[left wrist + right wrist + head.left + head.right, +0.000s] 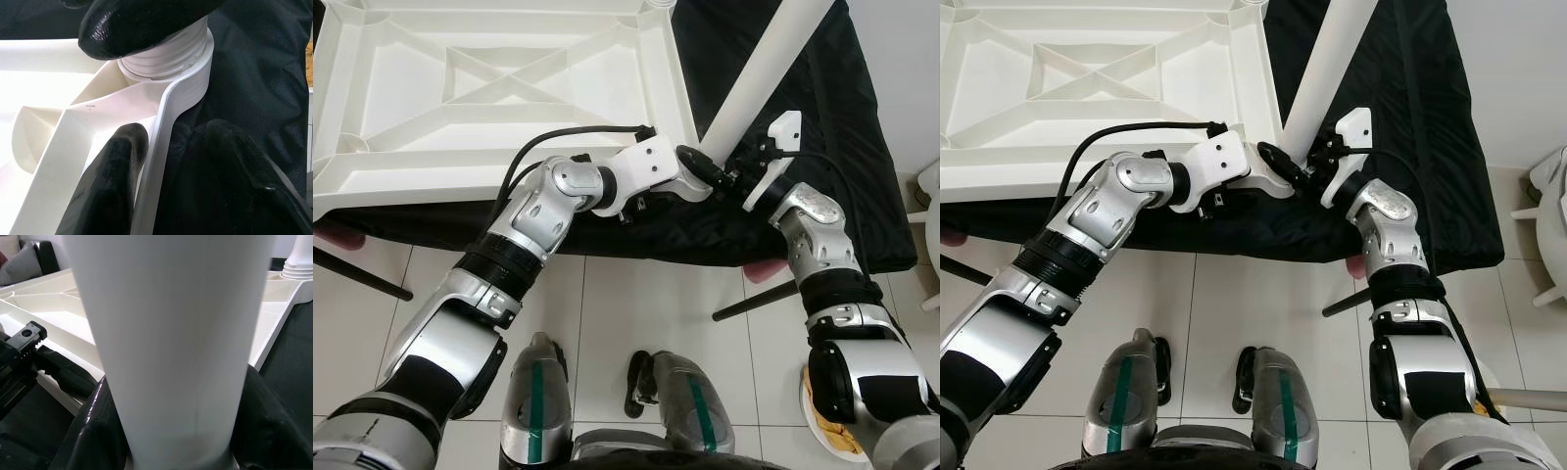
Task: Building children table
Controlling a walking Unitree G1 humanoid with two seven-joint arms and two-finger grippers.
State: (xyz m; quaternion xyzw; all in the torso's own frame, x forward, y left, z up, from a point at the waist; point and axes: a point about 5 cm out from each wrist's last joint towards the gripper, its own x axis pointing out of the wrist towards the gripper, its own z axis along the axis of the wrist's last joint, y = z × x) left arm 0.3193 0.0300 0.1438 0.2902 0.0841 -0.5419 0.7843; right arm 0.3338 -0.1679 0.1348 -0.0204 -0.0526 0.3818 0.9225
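The white plastic table top [509, 98] lies upside down on a black cloth. A white round leg [764, 69] stands tilted at its near right corner socket, threaded base [166, 54] down. My right gripper [734, 162] is shut around the leg low down; the leg fills the space between its fingers [98, 431]. My left gripper [703, 168] reaches in from the left to the same corner. It is open astride the table top's rim [156, 147], one finger [117, 166] inside the rim and the other outside on the cloth.
The black cloth [822, 196] covers a low surface with dark legs [362, 279] on a white tiled floor. Another corner socket [298, 259] stands on the table top's far side. A white object [1552, 215] is at the right. My feet [641, 382] are below.
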